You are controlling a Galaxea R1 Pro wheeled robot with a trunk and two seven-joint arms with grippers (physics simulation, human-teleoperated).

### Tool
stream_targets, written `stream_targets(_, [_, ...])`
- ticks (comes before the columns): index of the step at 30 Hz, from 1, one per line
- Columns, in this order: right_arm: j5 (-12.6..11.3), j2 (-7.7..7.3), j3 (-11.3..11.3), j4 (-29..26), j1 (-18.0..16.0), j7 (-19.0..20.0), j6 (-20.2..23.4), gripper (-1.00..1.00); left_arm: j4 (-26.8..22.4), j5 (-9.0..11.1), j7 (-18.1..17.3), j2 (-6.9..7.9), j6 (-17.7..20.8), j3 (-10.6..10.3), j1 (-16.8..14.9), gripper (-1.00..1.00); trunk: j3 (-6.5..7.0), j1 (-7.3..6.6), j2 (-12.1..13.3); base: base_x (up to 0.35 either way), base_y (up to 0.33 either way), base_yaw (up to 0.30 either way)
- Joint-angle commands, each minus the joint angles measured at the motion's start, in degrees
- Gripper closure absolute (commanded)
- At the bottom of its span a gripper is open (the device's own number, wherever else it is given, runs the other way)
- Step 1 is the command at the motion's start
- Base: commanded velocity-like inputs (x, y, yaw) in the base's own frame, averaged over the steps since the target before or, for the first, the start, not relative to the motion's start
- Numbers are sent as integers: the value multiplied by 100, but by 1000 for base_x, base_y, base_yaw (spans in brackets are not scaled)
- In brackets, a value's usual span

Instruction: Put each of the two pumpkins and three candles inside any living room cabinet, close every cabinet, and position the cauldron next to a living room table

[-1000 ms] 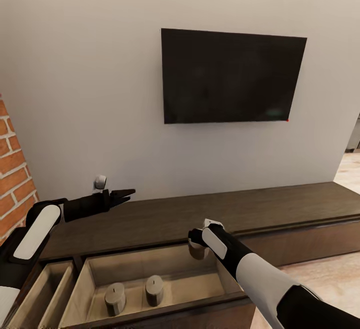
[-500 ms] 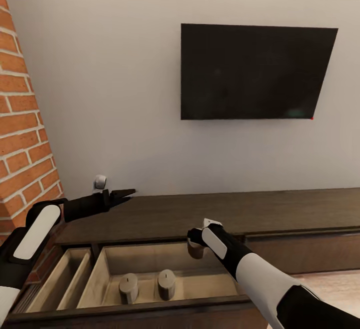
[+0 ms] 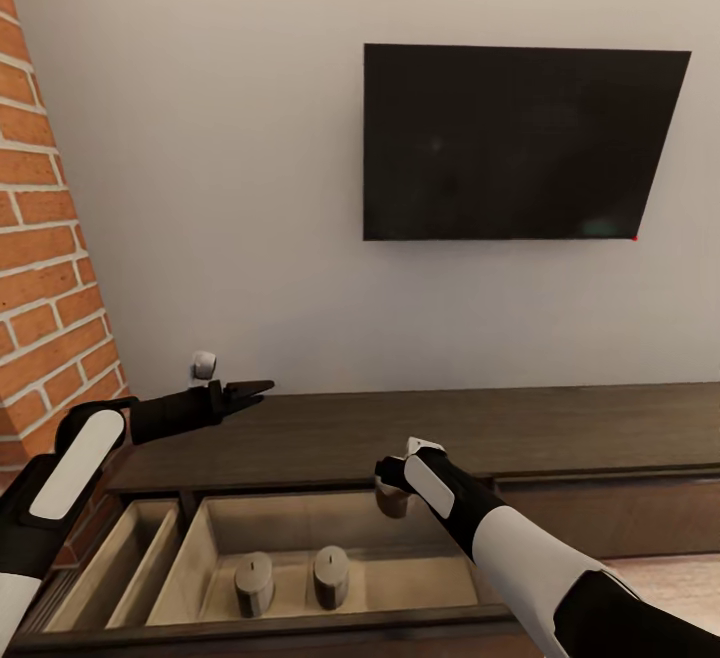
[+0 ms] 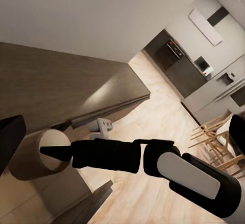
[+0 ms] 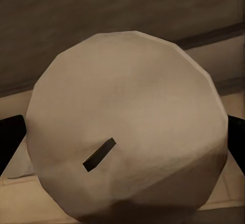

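Low dark brown cabinet (image 3: 560,428) along the wall, across the lower half of the frame, flat top bare, 1 wide drawer (image 3: 330,578) pulled open at lower centre, pale wood inside. Standing upright on the drawer floor, 2 beige-tan candles: left candle (image 3: 254,583) and right candle (image 3: 331,576), just beside each other, dark wicks up. Above the drawer's back right corner, a 3rd candle (image 5: 127,132), same stubby cylinder, gripped in the right gripper (image 3: 392,490), flat top and dark wick facing the wrist camera.
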Motion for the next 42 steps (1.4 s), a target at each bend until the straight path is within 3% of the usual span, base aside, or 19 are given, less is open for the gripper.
stream_targets(1, [-45,-5,41,-9,-6,-43,8,100,-1,-14,-27,4,13,-11,-5,-100,-6,0,-3,29,-25,0])
stream_targets(21, [-46,-5,40,-9,-6,-41,0,100,-4,3,-34,13,14,-14,-6,-100,18,0,-3,36,-12,-37])
stream_targets(42, [-51,-5,39,-2,-6,-47,15,100,-19,4,-36,5,14,-21,-5,-100,-359,461,-845,0,0,0])
